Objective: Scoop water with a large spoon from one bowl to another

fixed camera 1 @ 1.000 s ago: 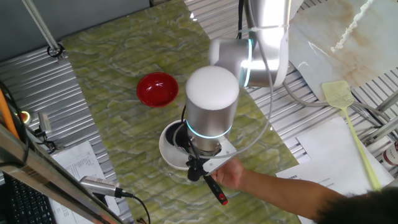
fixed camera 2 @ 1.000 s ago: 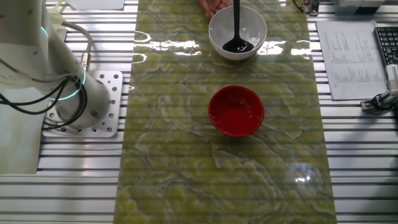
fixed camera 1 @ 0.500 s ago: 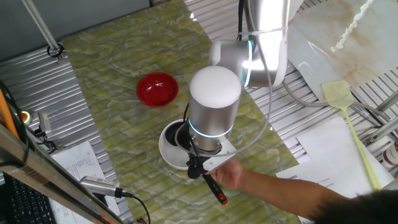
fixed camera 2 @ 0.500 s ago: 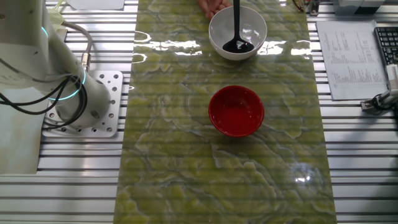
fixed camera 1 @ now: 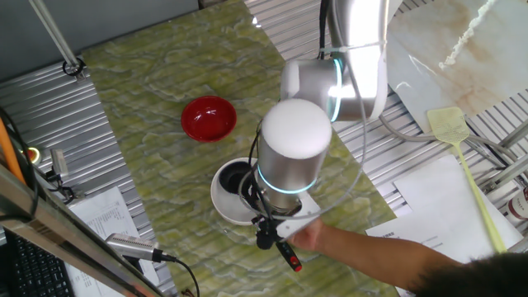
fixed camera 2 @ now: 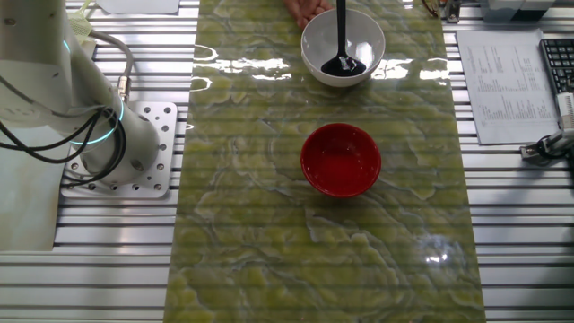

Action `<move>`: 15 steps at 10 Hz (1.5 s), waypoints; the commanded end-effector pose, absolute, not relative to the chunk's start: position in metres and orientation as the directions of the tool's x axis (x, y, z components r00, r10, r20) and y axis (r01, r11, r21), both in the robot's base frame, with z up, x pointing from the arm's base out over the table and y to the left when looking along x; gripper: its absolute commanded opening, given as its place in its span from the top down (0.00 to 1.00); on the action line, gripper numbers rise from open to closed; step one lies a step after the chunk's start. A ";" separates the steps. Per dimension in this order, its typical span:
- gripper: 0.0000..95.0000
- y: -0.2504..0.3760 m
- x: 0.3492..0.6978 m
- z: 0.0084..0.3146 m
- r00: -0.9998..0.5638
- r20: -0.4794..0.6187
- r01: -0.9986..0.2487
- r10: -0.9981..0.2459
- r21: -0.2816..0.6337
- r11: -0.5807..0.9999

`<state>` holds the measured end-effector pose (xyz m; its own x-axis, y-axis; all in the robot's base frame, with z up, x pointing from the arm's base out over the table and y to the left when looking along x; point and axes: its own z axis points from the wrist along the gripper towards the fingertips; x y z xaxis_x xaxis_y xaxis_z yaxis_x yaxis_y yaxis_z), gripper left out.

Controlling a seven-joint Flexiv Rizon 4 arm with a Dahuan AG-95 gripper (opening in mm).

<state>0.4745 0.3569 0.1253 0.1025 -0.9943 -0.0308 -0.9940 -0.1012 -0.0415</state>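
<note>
The claw is sitting low under the silver wrist w/ the ladle handle at its tip, but the wrist is hiding the jaws, so can't tell if it's gripping or open. The ladle is standing steeply w/ its scoop resting inside the white bowl on the worktop, red handle tip poking out beside a person's hand. The red bowl is sitting apart from it, mid-worktop.
</note>
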 end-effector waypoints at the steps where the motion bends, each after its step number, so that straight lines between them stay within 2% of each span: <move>1: 0.60 0.356 0.473 0.126 0.127 -0.035 -0.991 -0.991 -0.039 -0.126; 5: 0.60 0.356 0.473 0.126 0.176 0.002 -0.984 -0.984 -0.037 -0.176; 15: 0.60 0.347 0.473 0.120 0.130 0.004 -0.990 -0.992 -0.053 -0.130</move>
<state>0.4736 0.3494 0.1190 0.1247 -0.9922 0.0073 -0.9910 -0.1249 -0.0483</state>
